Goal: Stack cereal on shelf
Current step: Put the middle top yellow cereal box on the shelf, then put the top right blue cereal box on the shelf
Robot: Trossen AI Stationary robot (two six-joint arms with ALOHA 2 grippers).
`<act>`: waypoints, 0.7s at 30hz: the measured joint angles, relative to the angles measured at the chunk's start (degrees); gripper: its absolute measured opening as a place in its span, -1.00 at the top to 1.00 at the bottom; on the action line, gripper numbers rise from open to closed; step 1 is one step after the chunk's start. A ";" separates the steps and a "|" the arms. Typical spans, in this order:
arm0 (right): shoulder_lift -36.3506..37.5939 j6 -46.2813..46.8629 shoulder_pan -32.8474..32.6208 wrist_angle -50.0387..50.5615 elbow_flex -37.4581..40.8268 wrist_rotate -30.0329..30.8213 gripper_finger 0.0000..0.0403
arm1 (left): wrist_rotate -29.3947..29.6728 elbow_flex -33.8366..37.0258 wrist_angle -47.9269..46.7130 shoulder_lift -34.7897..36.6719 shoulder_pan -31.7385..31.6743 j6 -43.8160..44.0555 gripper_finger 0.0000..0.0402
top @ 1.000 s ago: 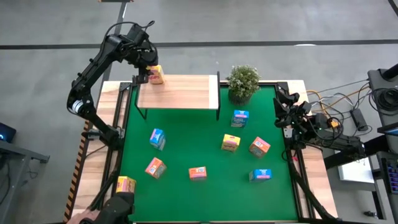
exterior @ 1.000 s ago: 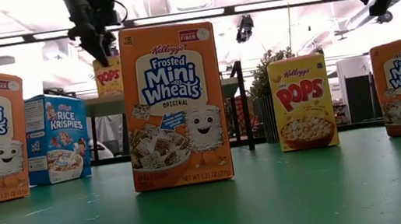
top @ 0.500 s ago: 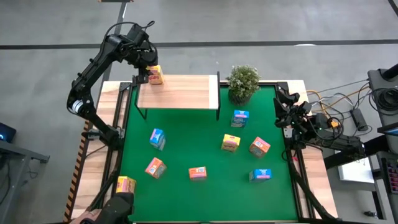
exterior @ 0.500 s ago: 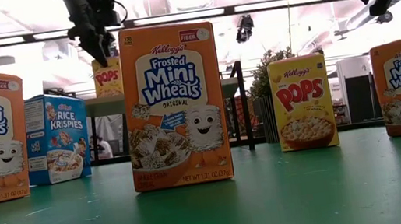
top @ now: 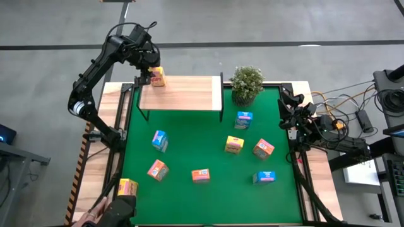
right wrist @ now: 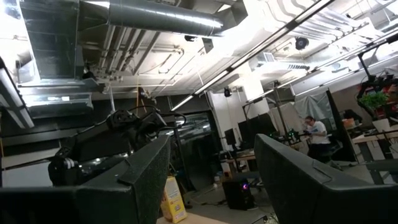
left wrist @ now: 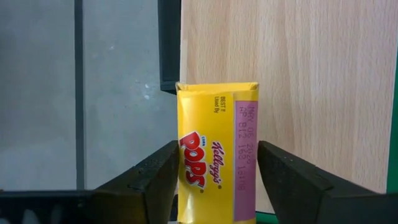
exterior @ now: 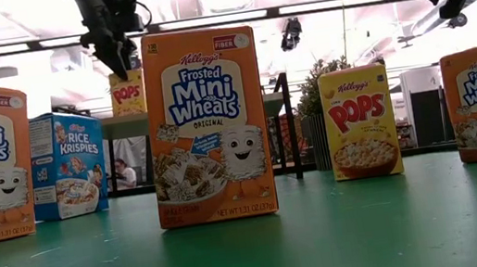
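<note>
A yellow cereal box (left wrist: 214, 118) stands upright at the far left corner of the light-wood shelf (top: 186, 94), with my left gripper (top: 150, 70) open around it from above. In the low view the box (exterior: 127, 93) shows under that gripper (exterior: 121, 61), its bottom level with the shelf board (exterior: 120, 120). Several other cereal boxes stand on the green mat, among them a blue one (top: 160, 140), an orange one (top: 201, 175) and a yellow one (top: 233, 144). My right gripper (top: 289, 108) waits open, raised at the table's right edge. My left gripper has the yellow box loose between its two fingers, one finger (left wrist: 155, 174) on one side and the other (left wrist: 283, 174) on the pink side panel (left wrist: 245, 186). The fingers come from above, pointing down. The box stays upright, its lower end (left wrist: 217, 90) at the shelf's left edge.
A small potted plant (top: 246, 83) stands by the shelf's right end. Another yellow box (top: 128, 186) sits on the wooden border at the near left, close to a person's hand (top: 95, 216). Most of the shelf board is bare wood.
</note>
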State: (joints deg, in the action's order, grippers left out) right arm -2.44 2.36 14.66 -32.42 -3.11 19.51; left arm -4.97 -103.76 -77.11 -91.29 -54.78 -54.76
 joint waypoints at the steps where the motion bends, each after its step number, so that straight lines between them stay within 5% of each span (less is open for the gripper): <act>1: 0.00 -0.01 0.00 0.00 0.00 0.00 -0.11 | 0.00 0.01 -0.01 0.00 0.00 0.00 -0.04; 21: 0.00 -0.01 0.00 -0.48 0.00 -0.02 -0.11 | -0.04 -7.93 -1.38 0.48 1.74 8.41 -0.18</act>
State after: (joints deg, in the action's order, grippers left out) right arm -2.44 2.35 14.66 -32.91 -3.11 19.49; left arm -5.02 -111.69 -78.49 -90.80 -53.04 -46.35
